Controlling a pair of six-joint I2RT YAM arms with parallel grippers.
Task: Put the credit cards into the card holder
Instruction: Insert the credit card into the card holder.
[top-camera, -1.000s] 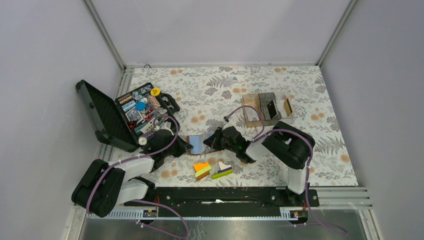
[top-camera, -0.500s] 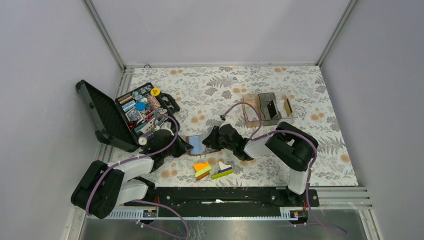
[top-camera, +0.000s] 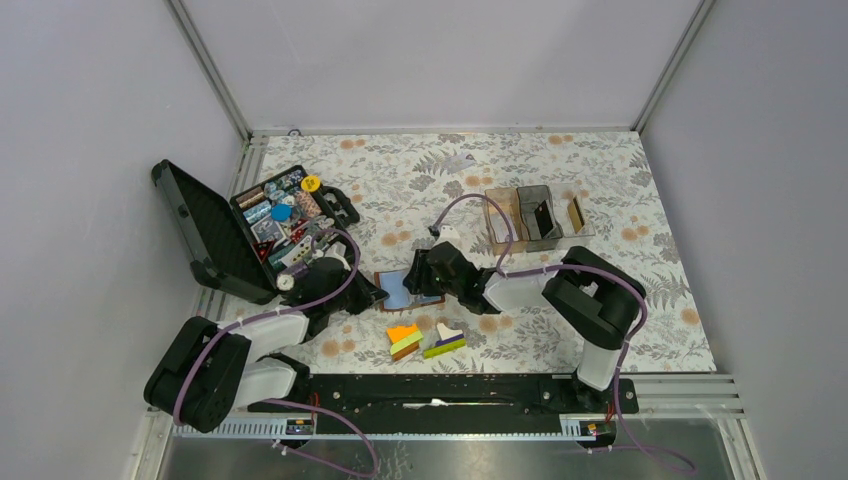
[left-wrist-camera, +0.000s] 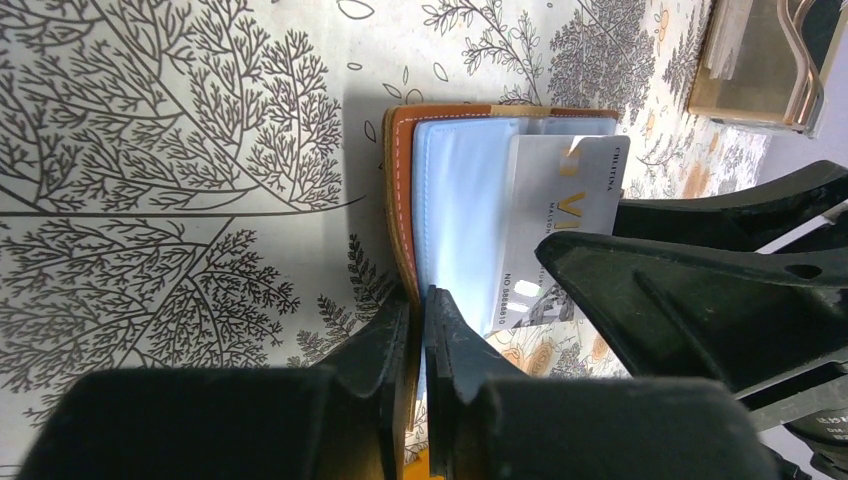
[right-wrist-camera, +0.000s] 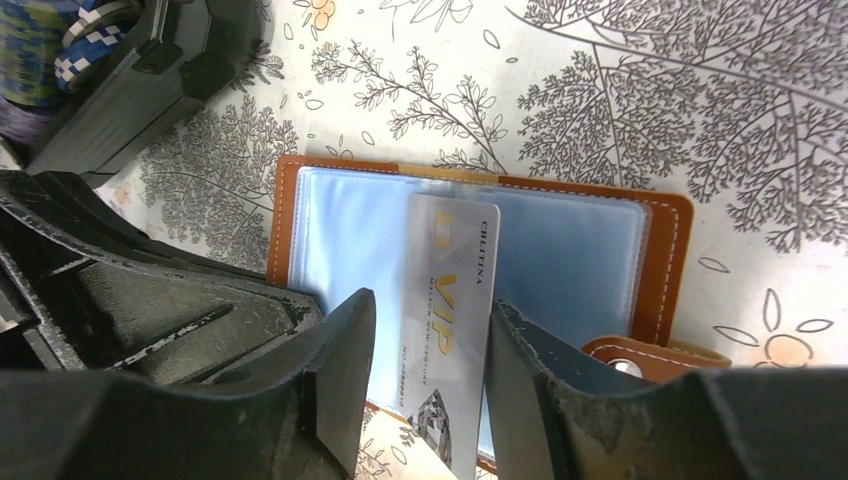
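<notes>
The card holder (right-wrist-camera: 590, 250) lies open near the middle of the flowered table (top-camera: 620, 180), with its pale blue sleeves facing up. A grey card (right-wrist-camera: 450, 290) rests on the sleeves, and one end sticks out over the edge. The right gripper (right-wrist-camera: 430, 305) is open, with one jaw on each side of the card. The left gripper (left-wrist-camera: 418, 300) is closed on the brown edge of the card holder, and coloured blocks (top-camera: 425, 340) lie near

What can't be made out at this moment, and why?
Top external: card holder partly hidden under the right gripper; VIP card too small to see.
Right wrist: the card's lower end cut off by the bottom edge.
Left wrist: holder's near edge hidden between the left gripper's shut jaws.
</notes>
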